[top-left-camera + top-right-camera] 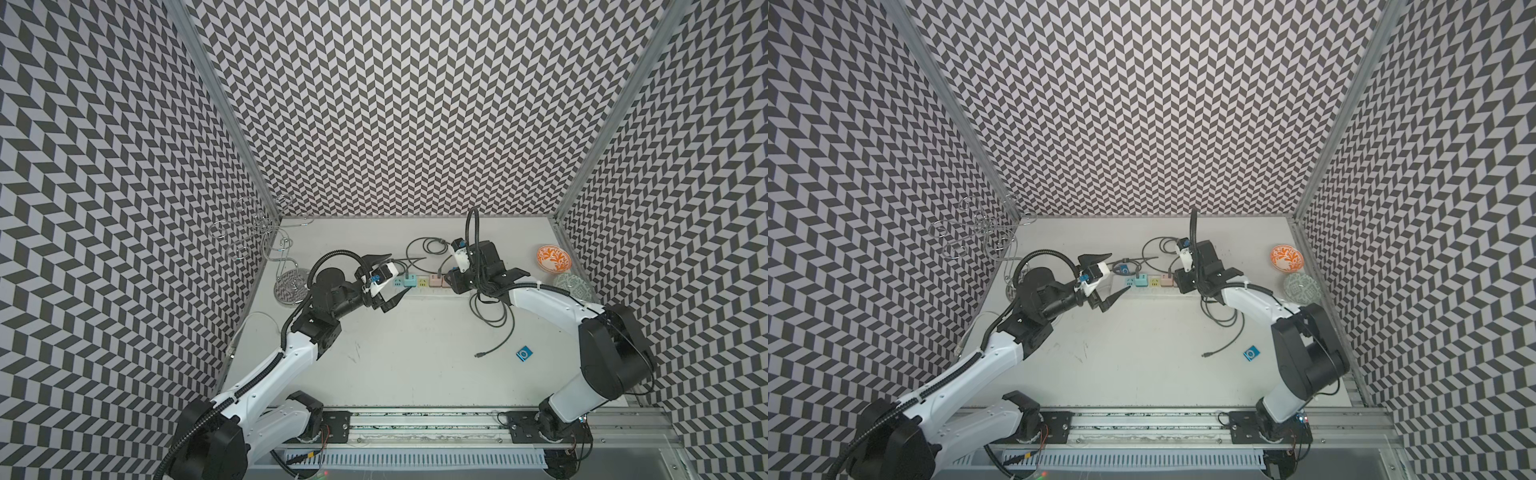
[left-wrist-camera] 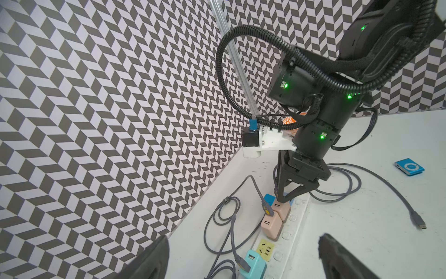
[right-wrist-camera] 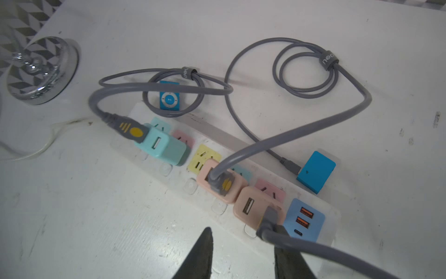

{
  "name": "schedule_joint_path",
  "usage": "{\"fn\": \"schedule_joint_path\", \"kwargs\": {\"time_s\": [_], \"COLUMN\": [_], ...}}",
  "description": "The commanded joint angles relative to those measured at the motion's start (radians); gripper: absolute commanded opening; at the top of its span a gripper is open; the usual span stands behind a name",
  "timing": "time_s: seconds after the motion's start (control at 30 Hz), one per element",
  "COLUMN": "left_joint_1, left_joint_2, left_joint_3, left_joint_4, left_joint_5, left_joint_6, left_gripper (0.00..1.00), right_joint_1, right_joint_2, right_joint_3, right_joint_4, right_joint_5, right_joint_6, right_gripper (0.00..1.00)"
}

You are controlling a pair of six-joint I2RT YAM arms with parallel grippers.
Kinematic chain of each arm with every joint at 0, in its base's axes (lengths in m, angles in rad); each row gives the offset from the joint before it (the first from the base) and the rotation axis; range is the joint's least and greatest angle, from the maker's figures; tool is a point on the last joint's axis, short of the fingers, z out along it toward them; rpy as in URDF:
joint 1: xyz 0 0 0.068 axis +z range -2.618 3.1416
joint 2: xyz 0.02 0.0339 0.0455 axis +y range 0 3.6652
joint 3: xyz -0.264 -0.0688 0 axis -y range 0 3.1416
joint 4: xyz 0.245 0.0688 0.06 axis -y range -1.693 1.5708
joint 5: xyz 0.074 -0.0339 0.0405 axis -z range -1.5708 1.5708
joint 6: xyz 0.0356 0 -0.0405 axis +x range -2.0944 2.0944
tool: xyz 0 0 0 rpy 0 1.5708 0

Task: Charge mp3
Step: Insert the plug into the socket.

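Observation:
A blue mp3 (image 1: 525, 354) (image 2: 409, 166) lies loose at the front right of the table, with a free grey cable end (image 1: 478, 354) (image 2: 422, 226) beside it. A second blue mp3 (image 3: 170, 97) lies inside a cable loop behind the white power strip (image 3: 166, 169). A third one (image 3: 316, 172) has a cable plugged in. My right gripper (image 3: 241, 235) (image 2: 284, 199) points down at the strip's right end. Its jaws stand partly apart, just short of a pink adapter (image 3: 251, 207) with a grey plug (image 3: 270, 217). My left gripper (image 1: 392, 277) (image 2: 243, 239) hangs wide open over the strip's left end.
An orange bowl (image 1: 552, 258) and a green patterned bowl (image 1: 575, 286) sit at the back right. A wire rack on a round base (image 1: 291, 284) (image 3: 41, 70) stands at the back left. Grey cables coil behind and in front of the strip.

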Motion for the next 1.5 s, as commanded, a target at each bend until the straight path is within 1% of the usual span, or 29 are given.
{"fn": "schedule_joint_path", "kwargs": {"time_s": [0.0,0.23,0.5,0.7,0.77,0.8,0.87,1.13,1.23,1.33,1.4,1.47], "left_joint_1": [0.008,0.017,0.021,0.023,0.023,0.024,0.025,0.027,0.027,0.027,0.026,0.027], "left_joint_2": [-0.003,0.003,0.017,0.022,0.022,0.022,0.020,0.006,0.006,0.000,-0.006,-0.014], "left_joint_3": [-0.006,-0.007,-0.002,0.000,-0.001,0.000,0.000,-0.009,-0.006,-0.003,-0.004,-0.006], "left_joint_4": [0.011,0.005,0.010,0.009,0.008,0.008,0.005,0.002,-0.002,-0.002,-0.007,-0.012], "left_joint_5": [-0.012,-0.018,-0.018,-0.022,-0.024,-0.024,-0.028,-0.038,-0.034,-0.028,-0.026,-0.026], "left_joint_6": [0.000,0.002,0.000,0.001,-0.001,-0.001,0.000,-0.009,-0.009,-0.015,-0.017,-0.017], "left_gripper": [0.96,0.96,0.96,0.96,0.96,0.96,0.96,0.96,0.96,0.96,0.96,0.96], "right_joint_1": [0.011,0.023,0.033,0.032,0.034,0.035,0.044,0.108,0.115,0.134,0.146,0.147], "right_joint_2": [0.040,0.042,0.119,0.187,0.207,0.210,0.201,0.153,0.186,0.205,0.206,0.192], "right_joint_3": [0.025,0.012,0.046,0.080,0.095,0.093,0.072,-0.059,-0.047,-0.039,-0.045,-0.071], "right_joint_4": [0.074,0.082,0.086,0.047,0.022,0.016,0.004,0.009,-0.009,-0.029,-0.040,-0.027], "right_joint_5": [0.067,0.116,0.152,0.140,0.135,0.132,0.131,0.149,0.146,0.178,0.203,0.196], "right_joint_6": [0.074,0.090,0.080,0.063,0.057,0.056,0.060,0.078,0.080,0.076,0.078,0.094], "right_gripper": [0.33,0.31,0.23,0.21,0.16,0.16,0.13,0.12,0.12,0.12,0.12,0.12]}}
